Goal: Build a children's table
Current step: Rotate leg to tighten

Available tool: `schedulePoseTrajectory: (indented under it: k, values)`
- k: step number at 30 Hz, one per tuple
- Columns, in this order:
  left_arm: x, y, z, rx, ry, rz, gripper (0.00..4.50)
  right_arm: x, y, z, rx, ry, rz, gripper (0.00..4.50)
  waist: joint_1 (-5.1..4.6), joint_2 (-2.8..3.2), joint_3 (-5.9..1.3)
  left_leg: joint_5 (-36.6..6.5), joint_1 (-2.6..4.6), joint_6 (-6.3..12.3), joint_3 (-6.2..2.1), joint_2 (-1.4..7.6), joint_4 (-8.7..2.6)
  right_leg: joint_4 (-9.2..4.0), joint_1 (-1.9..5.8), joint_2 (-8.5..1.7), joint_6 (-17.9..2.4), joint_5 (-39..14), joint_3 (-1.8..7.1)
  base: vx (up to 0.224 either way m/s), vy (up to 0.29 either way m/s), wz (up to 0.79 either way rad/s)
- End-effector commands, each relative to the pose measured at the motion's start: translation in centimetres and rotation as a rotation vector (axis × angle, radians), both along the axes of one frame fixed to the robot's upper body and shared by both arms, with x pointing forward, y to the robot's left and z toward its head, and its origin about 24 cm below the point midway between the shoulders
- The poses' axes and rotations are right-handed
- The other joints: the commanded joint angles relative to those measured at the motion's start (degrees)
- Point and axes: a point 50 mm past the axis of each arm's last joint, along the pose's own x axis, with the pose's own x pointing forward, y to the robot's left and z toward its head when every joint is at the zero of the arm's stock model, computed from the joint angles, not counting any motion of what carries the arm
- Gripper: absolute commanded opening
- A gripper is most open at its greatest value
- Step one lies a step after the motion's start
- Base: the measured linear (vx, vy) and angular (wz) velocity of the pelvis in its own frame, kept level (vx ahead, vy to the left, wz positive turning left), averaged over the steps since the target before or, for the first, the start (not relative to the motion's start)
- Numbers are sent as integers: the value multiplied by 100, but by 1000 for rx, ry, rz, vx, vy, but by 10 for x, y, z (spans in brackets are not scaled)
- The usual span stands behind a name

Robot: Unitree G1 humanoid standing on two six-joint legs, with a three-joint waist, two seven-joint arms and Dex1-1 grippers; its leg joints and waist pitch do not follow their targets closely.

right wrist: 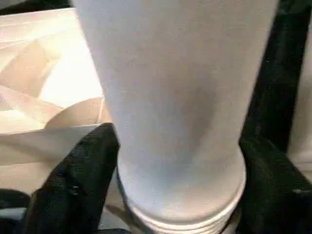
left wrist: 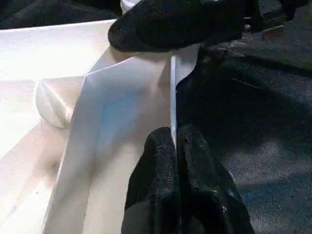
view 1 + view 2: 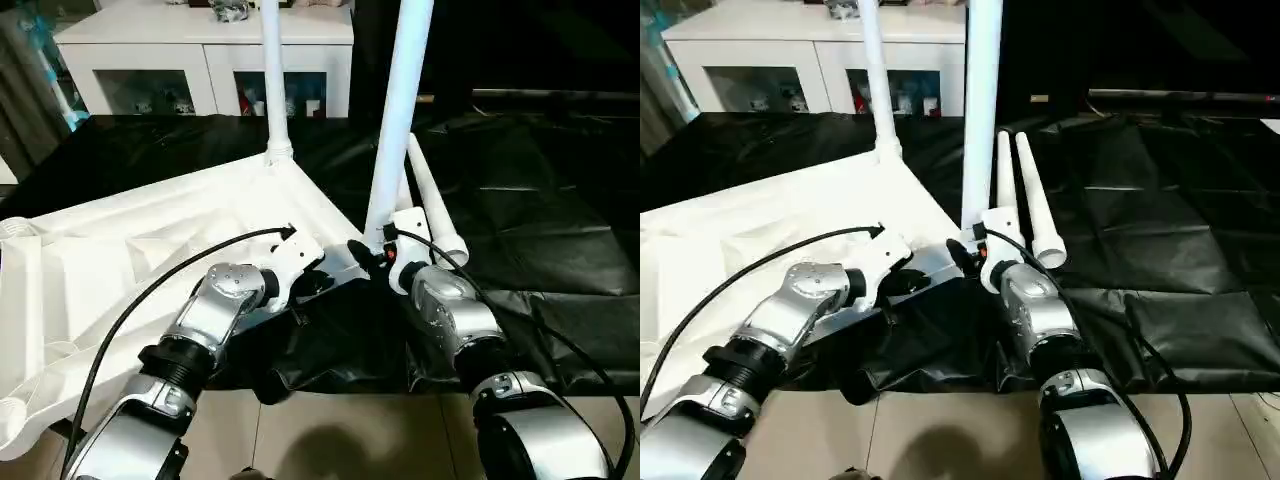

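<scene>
The children's table lies upside down on a black cloth, its white ribbed tabletop (image 3: 150, 230) to the left. One white leg (image 3: 273, 80) stands upright in the far corner socket. A second leg (image 3: 400, 110) stands in the near corner socket, and my right gripper (image 1: 180, 161) is shut on its flared base, one black finger (image 1: 73, 180) on each side. My left gripper (image 2: 174, 134) is shut on the tabletop's thin rim (image 2: 172, 87) close to that corner. Two loose legs (image 3: 1035, 200) lie side by side on the cloth just right of the held leg.
White cabinets with glass fronts (image 3: 200, 45) stand behind the table. The black cloth (image 3: 540, 200) stretches wide to the right, with wrinkles near its front edge. Tiled floor (image 3: 330, 430) shows below my forearms. Black cables loop over both wrists.
</scene>
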Motion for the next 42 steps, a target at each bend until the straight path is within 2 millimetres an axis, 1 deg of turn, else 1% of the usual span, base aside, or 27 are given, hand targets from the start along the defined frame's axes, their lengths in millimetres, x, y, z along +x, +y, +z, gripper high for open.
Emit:
schedulePoseTrajectory:
  k: [1, 2, 3, 4, 6, 7, 9, 10, 12, 14, 15, 16, 18, 21, 25, 27, 30, 32, 34, 35, 36, 37, 38, 39, 40, 41, 42]
  values:
    - [-1, -10, 13, -33, -56, -86, 0, -9, 35, 4, 14, -20, 253, 373, -16, 4, -415, -2444, 79, 10, -89, 90, -467, -521, 208, -335, -696, -2650, 196, 0, 0, 0]
    - [-1, -10, 13, -33, -56, -86, 0, -9, 35, 4, 14, -20, 253, 373, -12, 2, -418, -2378, 67, 26, -81, 90, -467, -508, 214, -330, -735, -2547, 205, 0, 0, 0]
    - [-8, 2, 11, -15, -36, -156, 0, -10, 25, 8, -18, -48, 343, 373, -4, 0, -421, -2270, 57, 55, -63, 93, -458, -486, 212, -333, -813, -2360, 224, 0, 0, 0]
    - [-11, 7, 10, -7, -24, -183, 0, -11, 21, 10, -31, -56, 382, 373, -1, -14, -431, -2130, 5, 100, -64, 102, -454, -436, 264, -330, -888, -2158, 226, 0, 0, 0]
    - [-16, 15, 9, -1, -13, -220, 0, -12, 15, 12, -62, -70, 445, 373, 18, -2, -444, -2013, 35, 154, -38, 120, -434, -416, 227, -323, -974, -2036, 240, 0, 0, 0]
    - [-18, 19, 9, -8, 1, -237, 0, -13, 10, 12, -83, -71, 483, 373, 36, -17, -454, -1868, 49, 173, -5, 118, -412, -402, 211, -312, -1071, -1872, 260, 0, 0, 0]
    - [-23, 28, 11, -20, 23, -270, 0, -15, 1, 14, -128, -79, 553, 373, 63, -2, -466, -1653, 43, 222, 16, 130, -392, -353, 206, -298, -1212, -1526, 271, 0, 0, 0]
    - [-23, 28, 11, -20, 23, -270, 0, -15, 1, 14, -128, -79, 553, 373, 71, 8, -464, -1602, 42, 233, 19, 136, -386, -318, 203, -288, -1284, -1370, 274, 0, 0, 0]
    - [-27, 37, 13, -30, 43, -298, 0, -17, -8, 19, -146, -88, 604, 373, 69, -14, -482, -1435, 9, 260, 7, 138, -382, -260, 244, -283, -1344, -1103, 269, 0, 0, 0]
    - [-29, 42, 14, -29, 56, -309, 0, -17, -12, 22, -144, -95, 626, 373, 65, -5, -479, -1392, 6, 283, 16, 128, -369, -250, 233, -277, -1376, -1011, 271, 0, 0, 0]
    - [-30, 46, 14, -27, 65, -315, 0, -17, -15, 25, -138, -99, 642, 373, 70, 5, -494, -1346, 19, 312, 20, 132, -355, -224, 234, -268, -1453, -831, 275, 0, 0, 0]
    - [-32, 51, 15, -23, 70, -324, 0, -17, -19, 28, -147, -108, 664, 373, 68, -2, -494, -1285, 7, 348, 20, 131, -351, -211, 242, -264, -1484, -720, 274, 0, 0, 0]
    - [-32, 51, 15, -23, 70, -324, 0, -17, -19, 28, -147, -108, 664, 373, 73, 1, -489, -1282, 6, 368, 25, 126, -348, -215, 239, -267, -1485, -744, 272, 0, 0, 0]
    - [-34, 59, 17, -19, 86, -339, 0, -21, -25, 29, -166, -100, 721, 373, 89, 3, -462, -1519, 21, 276, 22, 136, -369, -261, 232, -281, -1395, -1197, 276, 0, 0, 0]
    - [-34, 61, 18, -20, 89, -341, 0, -24, -25, 28, -148, -90, 756, 336, 92, -2, -453, -1645, 42, 234, 24, 136, -375, -285, 215, -278, -1332, -1370, 290, 0, 0, 0]
    - [-34, 61, 18, -22, 90, -341, 0, -25, -25, 28, -145, -86, 767, 326, 91, -4, -450, -1645, 33, 228, 20, 133, -378, -295, 219, -281, -1307, -1455, 287, 0, 0, 0]
    - [-33, 60, 18, -24, 80, -331, 0, -27, -25, 26, -133, -75, 773, 291, 88, -8, -451, -1616, 21, 209, 12, 130, -382, -296, 228, -280, -1267, -1520, 282, 0, 0, 0]
    - [-30, 57, 18, -25, 61, -299, 0, -26, -23, 23, -119, -61, 725, 279, 89, -5, -450, -1617, 35, 196, 10, 132, -385, -298, 215, -269, -1261, -1525, 283, 0, 0, 0]
    - [-25, 54, 16, -15, 44, -251, 0, -22, -21, 19, -111, -49, 641, 275, 74, -5, -442, -1620, 29, 152, 10, 126, -387, -310, 208, -280, -1253, -1581, 288, 0, 0, 0]
    - [-25, 54, 16, -15, 44, -251, 0, -22, -21, 19, -111, -49, 641, 275, 69, -9, -447, -1634, 28, 140, 9, 121, -386, -313, 217, -285, -1237, -1620, 285, 0, 0, 0]
    - [-17, 51, 15, 5, 19, -169, 0, -18, -18, 12, -95, -29, 523, 275, 60, -12, -437, -1639, 32, 111, 4, 116, -395, -329, 210, -280, -1189, -1718, 282, 0, 0, 0]
    - [-7, 44, 14, 5, -7, -81, 0, -14, -13, 5, -78, -8, 394, 274, 33, -13, -422, -1703, 54, 42, 12, 107, -395, -357, 182, -286, -1156, -1879, 292, 0, 0, 0]
    - [-7, 44, 14, 5, -7, -81, 0, -14, -13, 5, -78, -8, 394, 274, 33, -13, -422, -1703, 54, 42, 12, 107, -395, -357, 182, -286, -1156, -1879, 292, 0, 0, 0]
    - [-2, 39, 15, -2, -19, -41, 0, -12, -10, 2, -68, 2, 331, 274, 35, -6, -429, -1826, 86, -19, -7, 99, -399, -382, 196, -299, -1082, -2118, 275, 0, 0, 0]
    - [6, 29, 16, -12, -42, 28, 0, -9, -3, -4, -43, 22, 216, 274, 4, -8, -410, -1810, 57, -57, -4, 93, -407, -383, 190, -292, -1035, -2182, 281, 0, 0, 0]
    - [8, 26, 16, -15, -47, 44, 0, -8, -1, -5, -35, 29, 184, 274, 4, -5, -421, -1932, 97, -94, -16, 90, -406, -419, 179, -298, -969, -2337, 268, 0, 0, 0]
    - [8, 26, 16, -15, -47, 44, 0, -8, -1, -5, -35, 29, 184, 274, 4, -19, -419, -1943, 90, -80, -18, 83, -403, -420, 185, -298, -946, -2356, 263, 0, 0, 0]
